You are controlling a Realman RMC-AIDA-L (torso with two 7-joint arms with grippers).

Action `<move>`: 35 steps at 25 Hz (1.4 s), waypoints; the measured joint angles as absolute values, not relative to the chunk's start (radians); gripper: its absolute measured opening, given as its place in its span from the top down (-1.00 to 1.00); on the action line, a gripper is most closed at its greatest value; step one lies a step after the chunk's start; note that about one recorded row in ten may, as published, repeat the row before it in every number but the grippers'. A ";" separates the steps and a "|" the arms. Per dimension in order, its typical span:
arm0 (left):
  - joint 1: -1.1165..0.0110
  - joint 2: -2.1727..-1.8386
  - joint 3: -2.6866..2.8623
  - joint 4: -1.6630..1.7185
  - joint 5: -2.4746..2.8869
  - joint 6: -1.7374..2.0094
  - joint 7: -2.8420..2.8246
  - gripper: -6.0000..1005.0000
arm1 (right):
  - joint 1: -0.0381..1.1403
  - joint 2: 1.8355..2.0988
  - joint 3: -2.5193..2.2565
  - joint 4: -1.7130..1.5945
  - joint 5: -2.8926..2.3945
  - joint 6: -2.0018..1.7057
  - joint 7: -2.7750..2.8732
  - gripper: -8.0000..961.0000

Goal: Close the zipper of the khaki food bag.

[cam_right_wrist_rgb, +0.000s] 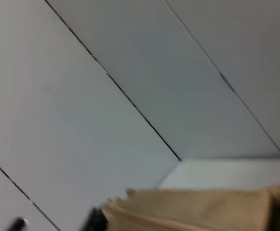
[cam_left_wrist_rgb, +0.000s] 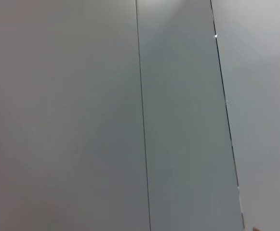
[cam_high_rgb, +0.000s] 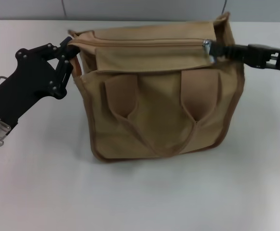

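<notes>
White tabletop (cam_high_rgb: 140,197) supports the khaki food bag (cam_high_rgb: 159,106), which stands near the centre of the head view, its two loop handles hanging down the front panel. Grey wall panels fill the left wrist view; the right wrist view shows the same panels above a strip of tan fabric (cam_right_wrist_rgb: 197,209).

The zipper (cam_high_rgb: 149,43) runs across the bag's top panel. Its silver pull tab (cam_high_rgb: 207,45) sits near the bag's right end.

The left gripper (cam_high_rgb: 71,52) is at the bag's upper left corner, fingers pressed together on the fabric edge there. The right gripper (cam_high_rgb: 216,51) reaches in from the right, at the pull tab; whether its fingers pinch the tab cannot be determined.
</notes>
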State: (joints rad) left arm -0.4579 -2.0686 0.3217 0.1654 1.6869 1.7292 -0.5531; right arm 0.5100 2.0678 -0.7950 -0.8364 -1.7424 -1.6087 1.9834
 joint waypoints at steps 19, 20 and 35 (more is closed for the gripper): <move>-0.426 -2.060 0.366 0.341 1.744 1.738 -0.935 0.75 | 0.442 2.028 -0.707 -0.597 -1.844 -2.044 1.243 -0.46; -0.424 -2.056 0.373 0.361 1.751 1.748 -0.970 0.69 | 0.443 2.031 -0.707 -0.597 -1.859 -2.040 1.239 -0.49; -0.412 -1.962 0.619 0.416 1.790 1.994 -1.238 -0.56 | 0.462 2.058 -0.755 -0.555 -1.933 -1.940 1.123 -0.57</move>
State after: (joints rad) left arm -0.4117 -1.9622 0.6188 0.4159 1.7897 1.9944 -1.2376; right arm 0.4620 2.0583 -0.7552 -0.5547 -1.9327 -1.9400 1.1235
